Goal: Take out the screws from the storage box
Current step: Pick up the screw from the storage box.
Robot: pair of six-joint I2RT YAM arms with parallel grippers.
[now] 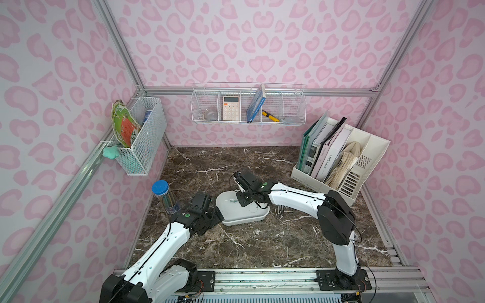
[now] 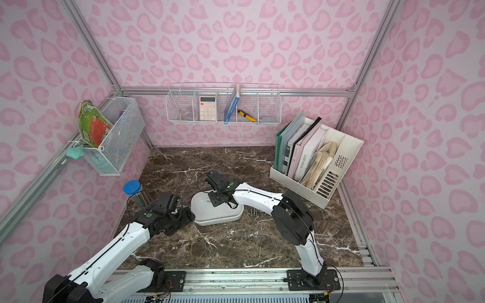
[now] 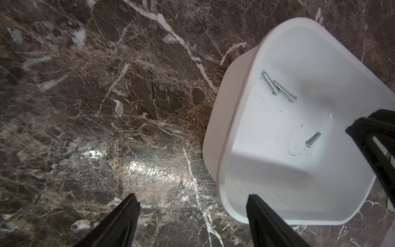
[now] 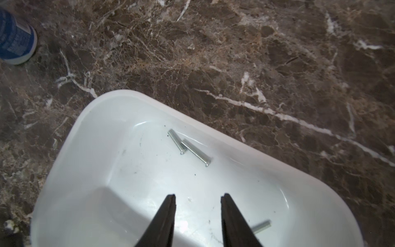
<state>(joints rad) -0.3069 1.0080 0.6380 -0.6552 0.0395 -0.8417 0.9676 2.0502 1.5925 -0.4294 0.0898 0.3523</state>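
I see the storage box (image 1: 249, 216) sitting flat on the bench (image 1: 236, 162) between my two arms, with a blue-lidded jar (image 1: 160, 187) standing off to its left. My left pincer (image 3: 193, 197) is released, its jaws wide apart and straddling a corner of the box: one finger (image 3: 263, 216) lies over the inside, the other finger (image 3: 124, 220) over bare bench outside the wall. My right pincer (image 4: 198, 195) hangs low over the box's floor, also released, with nothing between its jaws. Three screws (image 3: 277, 88) are in the box: two lie touching in a shallow V, while the third screw (image 3: 313, 139) lies apart from them, blurred beside a right finger in the right wrist view. More loose screws (image 1: 280, 210) lie on the bench just past the box's right end, with a couple farther toward me.
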